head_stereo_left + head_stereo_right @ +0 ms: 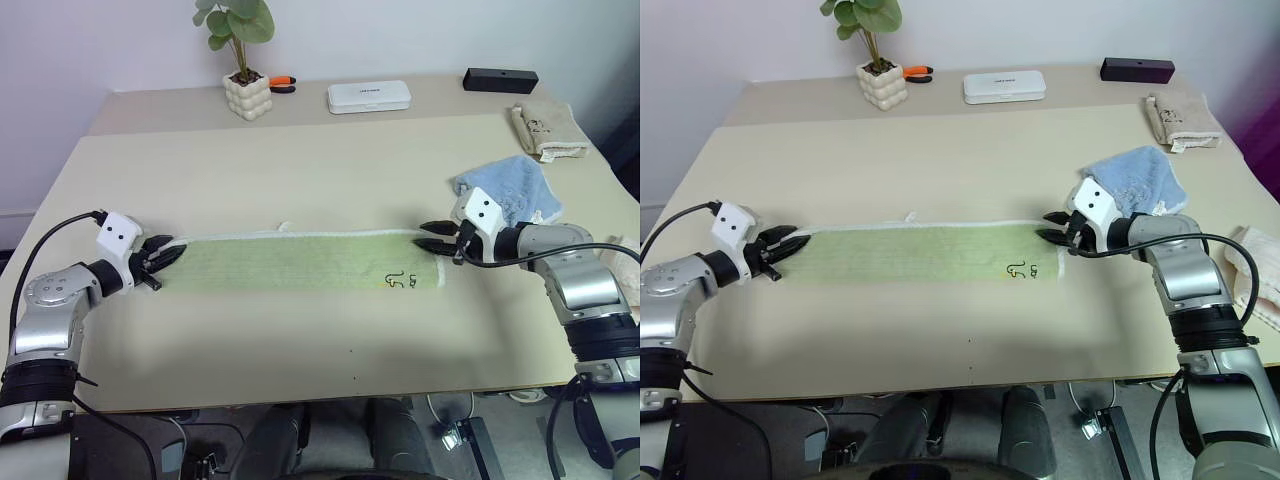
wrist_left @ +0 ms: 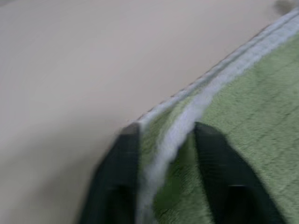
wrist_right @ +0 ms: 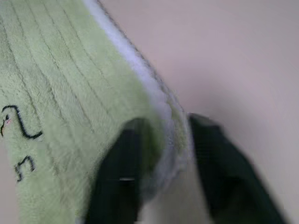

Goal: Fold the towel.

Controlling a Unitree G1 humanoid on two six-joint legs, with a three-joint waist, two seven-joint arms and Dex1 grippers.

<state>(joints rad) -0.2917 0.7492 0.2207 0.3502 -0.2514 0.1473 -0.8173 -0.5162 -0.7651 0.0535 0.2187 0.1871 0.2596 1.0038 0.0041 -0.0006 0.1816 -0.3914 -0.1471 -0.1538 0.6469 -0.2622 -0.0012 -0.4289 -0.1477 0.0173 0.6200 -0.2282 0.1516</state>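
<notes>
Head views. One towel (image 1: pixel 300 262): light green ribbed terry, folded into a long narrow strip, whitish trim along its far edge, a small dark embroidered mark near its right end. It lies flat across the middle of the surface (image 1: pixel 300 170), a matt beige top. My left gripper (image 1: pixel 165 258) sits at the strip's left end, my right gripper (image 1: pixel 437 240) at its right end; both pairs of black jaws stand parted.
Far side: one white bubbled pot with a green plant (image 1: pixel 246 95), one orange-and-black tool (image 1: pixel 282 83), one flat white case (image 1: pixel 369 96), one black bar (image 1: pixel 500 79), one cream cloth (image 1: pixel 545 128). One fluffy light blue towel (image 1: pixel 510 190) is bunched just behind my right wrist.

Left wrist view. Two black fingers (image 2: pixel 117 182), spread, straddling the towel's white-trimmed corner; pile looped and soft.

Right wrist view. Two black fingers (image 3: pixel 119 182), spread, either side of the trimmed edge; embroidery nearby.
</notes>
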